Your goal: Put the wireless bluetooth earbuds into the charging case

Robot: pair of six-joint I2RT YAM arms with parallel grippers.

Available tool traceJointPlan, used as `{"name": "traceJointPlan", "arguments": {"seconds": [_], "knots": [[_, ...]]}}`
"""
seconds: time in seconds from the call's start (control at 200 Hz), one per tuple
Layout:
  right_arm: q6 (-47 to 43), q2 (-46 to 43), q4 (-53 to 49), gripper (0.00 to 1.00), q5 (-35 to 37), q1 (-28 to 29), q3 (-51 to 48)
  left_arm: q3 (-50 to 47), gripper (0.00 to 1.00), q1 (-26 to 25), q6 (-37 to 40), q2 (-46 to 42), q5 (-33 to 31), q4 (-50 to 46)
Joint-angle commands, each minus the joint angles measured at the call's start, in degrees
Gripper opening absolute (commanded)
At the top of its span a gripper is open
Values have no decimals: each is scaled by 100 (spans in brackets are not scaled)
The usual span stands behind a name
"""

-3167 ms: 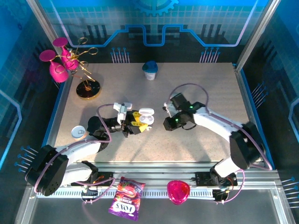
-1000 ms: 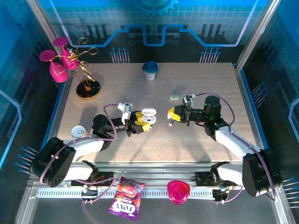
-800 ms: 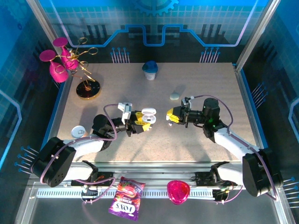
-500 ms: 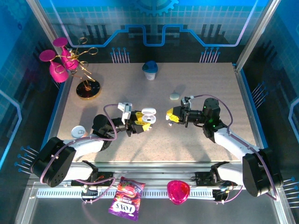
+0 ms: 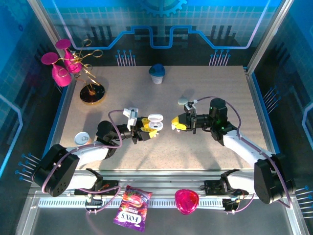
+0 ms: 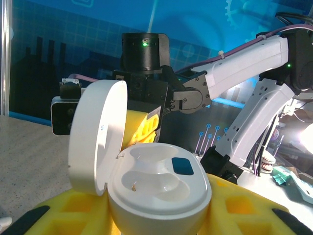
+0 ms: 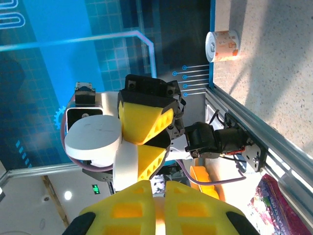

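Arms are meeting near the middle of a speckled table, and a white charging case is sitting between them. The left gripper is clamping the base of the case between its yellow pads, with the hinged lid standing open. Just to the right of the case, close but not touching it, the right gripper is pointing its tips at the opening, jaws pressed almost together. Whether an earbud is being pinched between those tips is unclear. A pale strip is showing between the pads in the right wrist view, so it may be carrying one.

In the left wrist view, both moulded wells in the case are lying empty, with a small dark-blue square beside them. Farther back than the case and to its right, well apart from it, a small pale object is lying on the table. It is probably not one of the earbuds, as it is round, flat and too big.

Judging by this, the task is sitting at an early stage. The case is being held open and ready, but no earbud is seated yet. Both wells are waiting to be filled, and the right arm is likely needing to press an earbud in.
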Motion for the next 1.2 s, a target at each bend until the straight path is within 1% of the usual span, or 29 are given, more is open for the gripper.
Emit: {"name": "traceJointPlan", "arguments": {"seconds": [0.0,0.15,0.335,0.68,0.8,0.931,1.121,1.196], "knots": [[-59,-21,-426,3,-41,64,190,-63,28,-24,115,-150,-28,190],[142,-42,-389,2,120,54,167,-65,28,-29,92,-196,-17,190],[550,-71,-93,4,402,37,26,-48,28,-33,89,-145,-9,190],[655,-454,-138,2,913,45,27,64,28,-31,275,158,-114,191],[585,-622,-168,1,1042,51,76,98,27,-30,418,248,-292,190],[589,-737,-12,1,1207,115,121,110,27,-31,635,343,-676,190],[560,-770,353,1,1651,412,207,283,26,-40,881,578,-1076,190],[360,-739,348,1,1866,595,335,351,26,-48,947,668,-1193,190]]}}
